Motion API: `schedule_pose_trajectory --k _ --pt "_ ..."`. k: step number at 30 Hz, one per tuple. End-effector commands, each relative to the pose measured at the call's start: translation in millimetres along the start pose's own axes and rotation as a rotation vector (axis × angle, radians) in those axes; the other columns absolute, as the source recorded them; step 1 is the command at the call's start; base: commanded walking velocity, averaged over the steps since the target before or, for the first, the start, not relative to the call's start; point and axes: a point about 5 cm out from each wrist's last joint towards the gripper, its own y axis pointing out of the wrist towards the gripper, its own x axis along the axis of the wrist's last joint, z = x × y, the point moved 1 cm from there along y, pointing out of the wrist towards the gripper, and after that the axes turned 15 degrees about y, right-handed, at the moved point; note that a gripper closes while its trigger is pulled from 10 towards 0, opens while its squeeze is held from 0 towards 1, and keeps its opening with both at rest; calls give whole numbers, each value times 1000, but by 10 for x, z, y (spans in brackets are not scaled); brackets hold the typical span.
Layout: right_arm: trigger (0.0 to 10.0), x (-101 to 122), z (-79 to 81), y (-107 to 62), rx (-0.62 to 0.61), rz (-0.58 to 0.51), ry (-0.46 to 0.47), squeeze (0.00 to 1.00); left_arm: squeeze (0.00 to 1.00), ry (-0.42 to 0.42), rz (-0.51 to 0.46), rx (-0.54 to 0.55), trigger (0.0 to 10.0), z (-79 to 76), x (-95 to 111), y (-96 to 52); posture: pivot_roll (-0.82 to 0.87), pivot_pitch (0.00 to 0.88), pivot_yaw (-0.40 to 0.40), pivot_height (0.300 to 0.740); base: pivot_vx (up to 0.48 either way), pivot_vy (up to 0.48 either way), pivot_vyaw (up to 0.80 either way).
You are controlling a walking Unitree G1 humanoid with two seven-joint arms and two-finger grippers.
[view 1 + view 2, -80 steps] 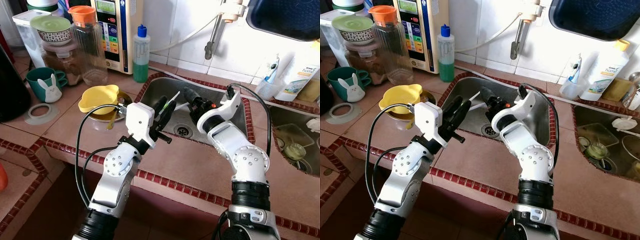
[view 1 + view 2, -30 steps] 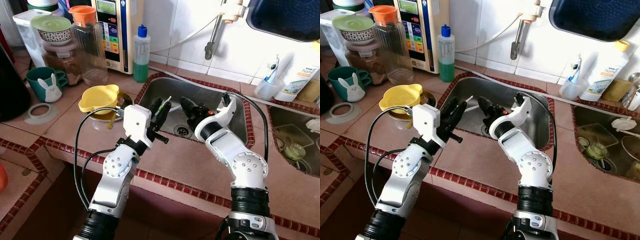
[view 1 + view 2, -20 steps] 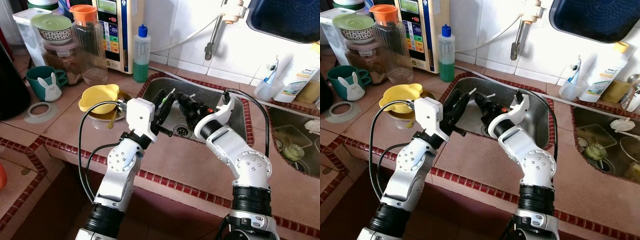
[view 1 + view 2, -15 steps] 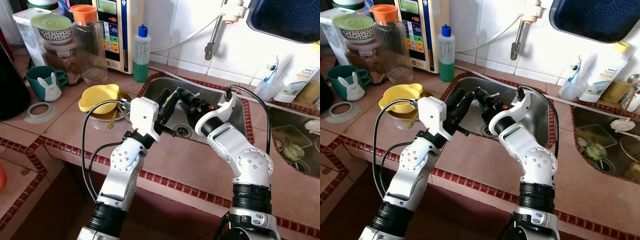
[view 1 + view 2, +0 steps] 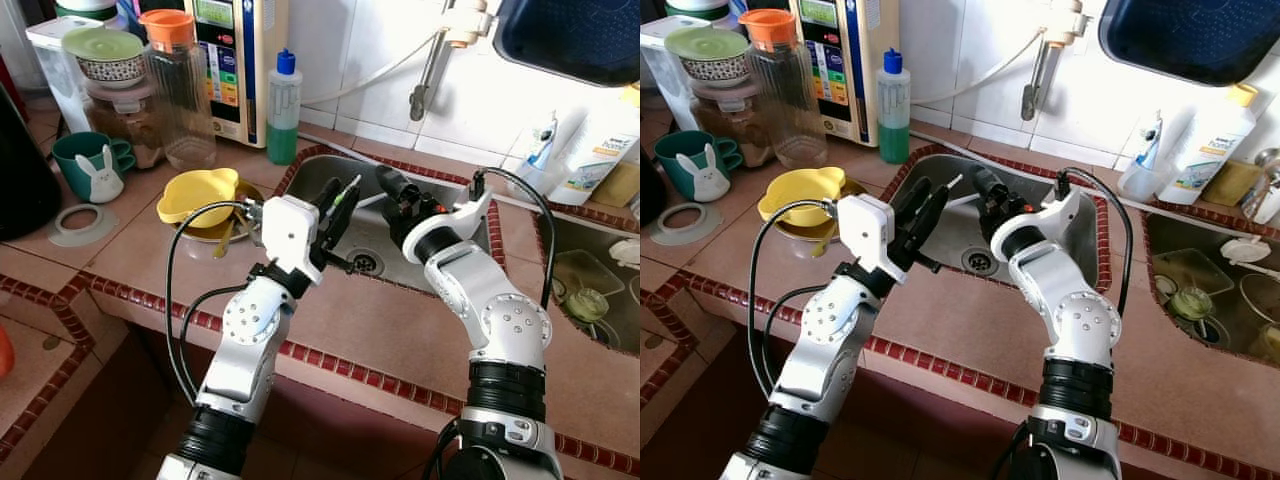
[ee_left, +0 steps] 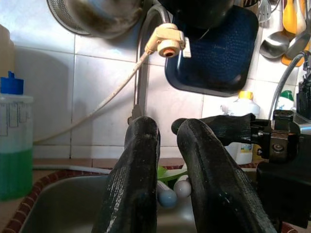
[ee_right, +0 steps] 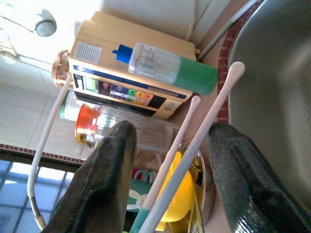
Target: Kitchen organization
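Two white sticks [image 7: 194, 141] (maybe chopsticks or spoon handles) sit pinched in the left gripper [image 5: 335, 205], over the sink [image 5: 480, 250]. They could slip & drop in if the pinch is loose. Long way points up & far-right. Right gripper [image 7: 170, 170] is spread wide, w/ nothing held.

Two black fingers [image 7: 104, 194] stand apart at the bottom of the frame, two white utensil handles [image 7: 201, 133] between them; a green-liquid bottle [image 7: 170, 65] lies upper centre.
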Motion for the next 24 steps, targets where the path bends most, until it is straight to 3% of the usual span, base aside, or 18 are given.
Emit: schedule_pose_trajectory --k 1,24 --pt "0 -164 111 98 41 31 58 0 0 -2 -25 -25 10000 -48 46 60 178 0 -92 740 0 0 0" --pt "0 -274 41 81 24 63 88 0 0 -12 -34 -32 10000 -85 51 78 174 0 -94 740 0 0 0"
